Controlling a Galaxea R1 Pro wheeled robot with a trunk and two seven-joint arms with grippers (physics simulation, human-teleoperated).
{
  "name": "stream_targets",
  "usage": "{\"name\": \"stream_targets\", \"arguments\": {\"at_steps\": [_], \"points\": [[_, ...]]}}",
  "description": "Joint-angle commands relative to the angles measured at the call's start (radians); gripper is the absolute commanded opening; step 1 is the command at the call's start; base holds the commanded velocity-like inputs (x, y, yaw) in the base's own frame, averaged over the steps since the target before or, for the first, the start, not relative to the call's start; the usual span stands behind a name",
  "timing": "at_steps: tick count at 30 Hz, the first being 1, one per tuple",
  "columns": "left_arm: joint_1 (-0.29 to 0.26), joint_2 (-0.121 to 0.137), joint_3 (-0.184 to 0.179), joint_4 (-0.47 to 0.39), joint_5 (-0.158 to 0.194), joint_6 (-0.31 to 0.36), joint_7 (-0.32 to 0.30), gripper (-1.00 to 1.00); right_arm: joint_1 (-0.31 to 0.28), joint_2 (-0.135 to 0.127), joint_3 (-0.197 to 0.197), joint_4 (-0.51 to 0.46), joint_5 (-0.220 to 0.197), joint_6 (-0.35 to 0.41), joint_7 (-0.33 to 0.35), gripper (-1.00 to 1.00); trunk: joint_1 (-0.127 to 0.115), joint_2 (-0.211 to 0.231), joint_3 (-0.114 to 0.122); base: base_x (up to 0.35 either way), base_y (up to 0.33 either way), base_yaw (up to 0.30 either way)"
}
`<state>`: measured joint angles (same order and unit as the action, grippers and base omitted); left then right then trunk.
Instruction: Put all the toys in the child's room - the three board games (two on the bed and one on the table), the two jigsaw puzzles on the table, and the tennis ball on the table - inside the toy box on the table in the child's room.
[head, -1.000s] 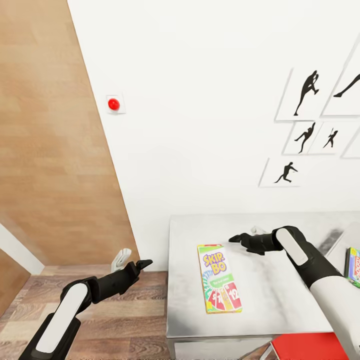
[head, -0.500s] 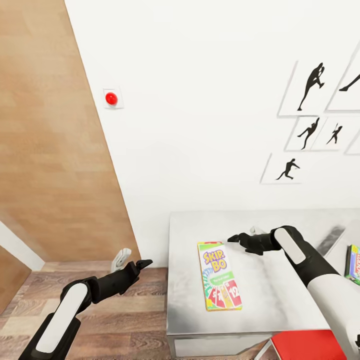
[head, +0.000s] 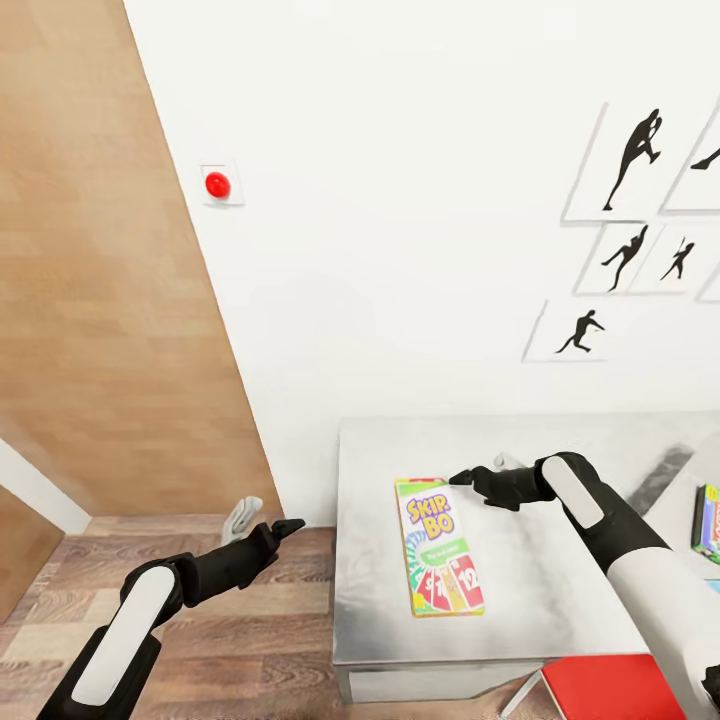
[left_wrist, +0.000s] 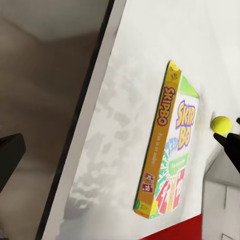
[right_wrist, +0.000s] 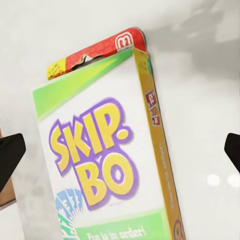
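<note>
- A home, a child's bedroom or playroom by its contents, in a simulator's render.
- A green-edged yellow-and-red card game box reading "SKIP-BO" (head: 438, 545) lies on a pale grey-white tabletop (head: 560, 590).
- Black-silhouette sports figure prints (head: 640, 230) hang on the plain white wall (head: 400, 250).
- Brown wood-plank floor (head: 250, 640), light wooden door panel (head: 90, 300), and a red chair seat (head: 610, 685).

1. A big white wall (head: 400, 200), bright and plain.
2. On the wall, a small red button (head: 217, 185).
3. Off to the right, white pictures (head: 640, 200) of black dancing shapes.
4. A brown wooden door (head: 90, 300) on the left.
5. Down low, a wood-plank floor (head: 250, 640), brown and grey.
6. A red chair (head: 600, 690) at the bottom corner.
</note>
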<state>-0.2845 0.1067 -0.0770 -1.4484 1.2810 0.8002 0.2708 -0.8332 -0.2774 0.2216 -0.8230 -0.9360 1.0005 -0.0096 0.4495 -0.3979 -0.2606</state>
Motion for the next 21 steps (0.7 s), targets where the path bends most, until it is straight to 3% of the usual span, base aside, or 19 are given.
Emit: {"name": "stream_targets", "arguments": {"at_steps": [1, 21], "points": [[-0.001, 0.001, -0.001, -0.001, 0.011, 0.001, 0.01, 1.0, -0.001, 0.0, 0.003, 0.0, -0.002, 0.002, -0.001, 1.0, 0.001, -0.002, -0.004, 0.0, 0.0, 0.0], [-0.001, -0.001, -0.005, 0.0, 0.011, 0.001, 0.01, 1.0, -0.011, 0.004, -0.002, 0.018, 0.0, -0.003, -0.001, 1.0, 0.001, -0.002, -0.036, 0.0, 0.0, 0.0]]}}
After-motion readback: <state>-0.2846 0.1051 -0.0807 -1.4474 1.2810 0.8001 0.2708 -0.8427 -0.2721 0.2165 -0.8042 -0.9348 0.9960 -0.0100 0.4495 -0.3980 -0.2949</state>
